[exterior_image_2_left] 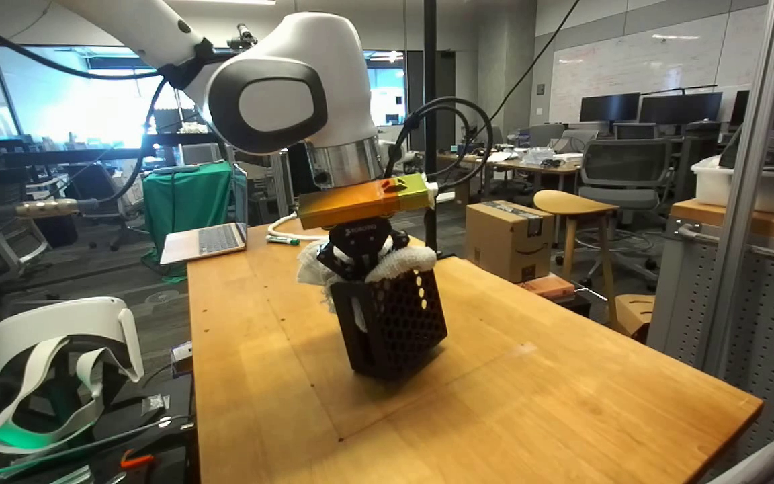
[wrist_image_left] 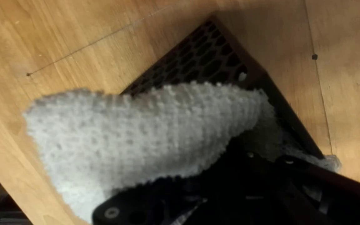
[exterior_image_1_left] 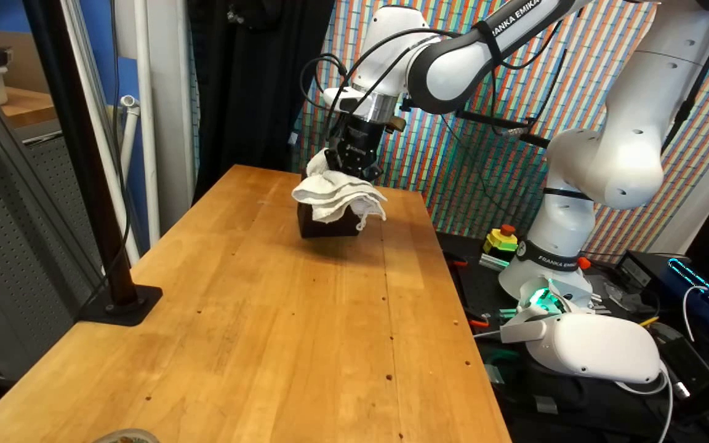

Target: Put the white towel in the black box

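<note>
A: Where's the towel (exterior_image_1_left: 339,192) rn?

B: At the mouth of the black box (exterior_image_2_left: 404,326). In both exterior views folds spill over its rim; thru the side slot there's white, so I'd say a bit's inside.

A: & the tool (exterior_image_2_left: 358,263)?

B: Reaching down into that mouth, cloth bunched round it. It's closed up, but its tips are hidden, so can't tell if they pinch any towel.

A: Why so low?

B: Prob. to stuff it in: lots of cloth, small opening.

A: Box looks tilted, no?

B: Yeah, it leans. My guess: b/c the tool's bearing on it. Can't tell if the base sits flat on the tabletop (exterior_image_1_left: 305,307). Risk, imo: tool lifts, towel snags, comes out w/ it.

A: Any writing?

B: "ROBOTIQ" on the tool. "FRANKA EMIKA" on the arm (exterior_image_1_left: 625,160), partly cut off, & on the band (exterior_image_1_left: 548,257) at its foot. The carton (exterior_image_2_left: 508,245) has a curved-arrow logo, looks like Amazon. On the whiteboard (exterior_image_2_left: 635,74), the scrawl's too faint to read. No label that I can see on box or towel.
</note>
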